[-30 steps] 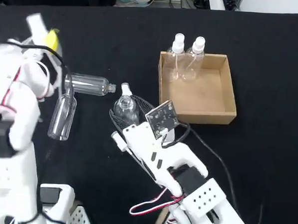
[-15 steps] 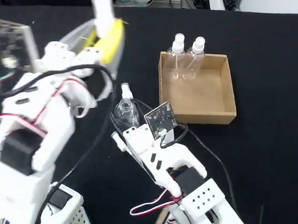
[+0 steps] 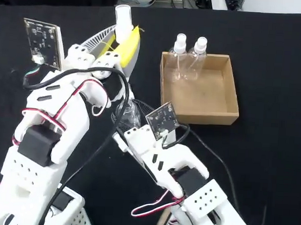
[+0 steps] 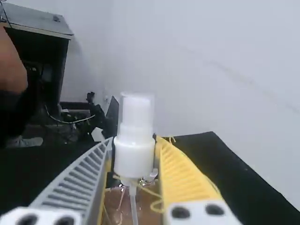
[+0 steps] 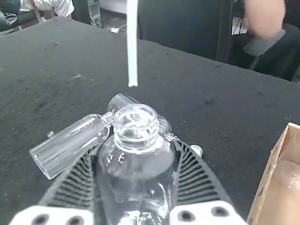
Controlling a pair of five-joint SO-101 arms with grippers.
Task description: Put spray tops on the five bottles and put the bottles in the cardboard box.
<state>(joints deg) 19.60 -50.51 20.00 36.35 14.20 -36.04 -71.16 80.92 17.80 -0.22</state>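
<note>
One open bottle (image 5: 136, 154) stands upright nearest of all, clamped by its body in the right gripper (image 3: 128, 115), whose black ribbed fingers (image 5: 190, 171) close on either side of the clear plastic; its neck is uncapped. Above that mouth, and not touching it, hangs the thin white dip tube (image 5: 132, 47) of a spray top (image 3: 122, 16). The left gripper (image 3: 123, 34) pinches this spray top by its collar between one grey and one yellow finger, with the nozzle pointing up. Just past the held bottle, two empty bottles (image 5: 70, 146) lie on their sides, close together on the black table (image 3: 275, 48). Farther off, to the right, sits the cardboard box (image 3: 226, 114). Two capped bottles (image 3: 179, 58) stand upright side by side in its far corner, and the rest of its floor is bare.
</note>
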